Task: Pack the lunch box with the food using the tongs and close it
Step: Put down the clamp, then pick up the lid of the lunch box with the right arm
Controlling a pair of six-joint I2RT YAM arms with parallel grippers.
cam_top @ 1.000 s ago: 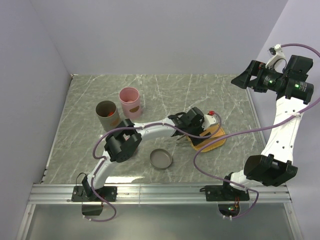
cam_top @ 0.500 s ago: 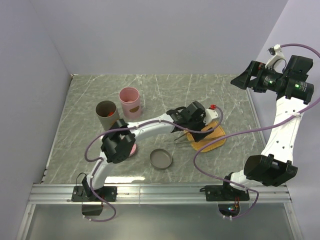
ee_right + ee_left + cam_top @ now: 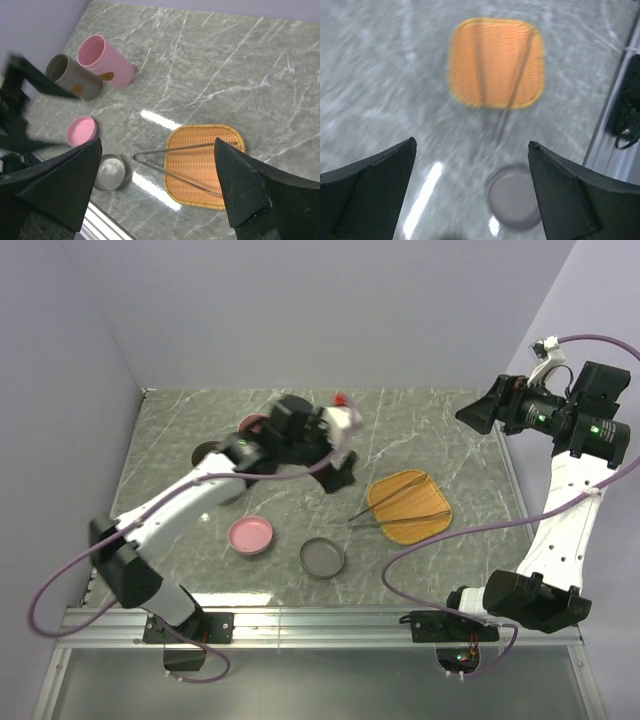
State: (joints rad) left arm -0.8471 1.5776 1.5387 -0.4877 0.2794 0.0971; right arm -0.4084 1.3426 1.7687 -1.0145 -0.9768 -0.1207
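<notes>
**Left end effector off the tongs and swung to the back left**

Left end effector (image 3: 471, 144) is spread as wide as it goes and holds nothing. A second ago it was low over the orange tray (image 3: 197, 167). Now it is lifted toward the back left, its arm blurred mid-swing above the two containers.

The tongs (image 3: 185, 149) lie across the tray, touched by neither arm. Their joined end pokes out past the tray's near-left edge onto the surface (image 3: 420, 430), pointing toward the grey lid (image 3: 323, 558).

The right end effector (image 3: 158, 141), equally wide open and empty, hangs high off the right side and has hardly shifted.

With the left arm gone, the pink lid (image 3: 250, 535) shows whole. It lies just beside the grey lid, near the front rail (image 3: 320, 622). The pink container (image 3: 102, 60) and the grey-brown container (image 3: 75, 80) stand together at the back left with their tops uncovered.

No food shows on the tray. Whether it sits inside the containers cannot be told from these angles.

Tongs set down and an empty end effector suggest the packing is over and closing comes next. Neither lid is on yet.

There is open marble behind and to the right of the tray, and between the tray and the containers. The tight spots are these:
- The containers sit close to the left wall, with the left arm stretched over them.
- The lids lie close to the front rail, so a reach for them would come down steeply near the arm's own base.
- The overhanging end of the tongs lies near the grey lid and could be knocked.
</notes>
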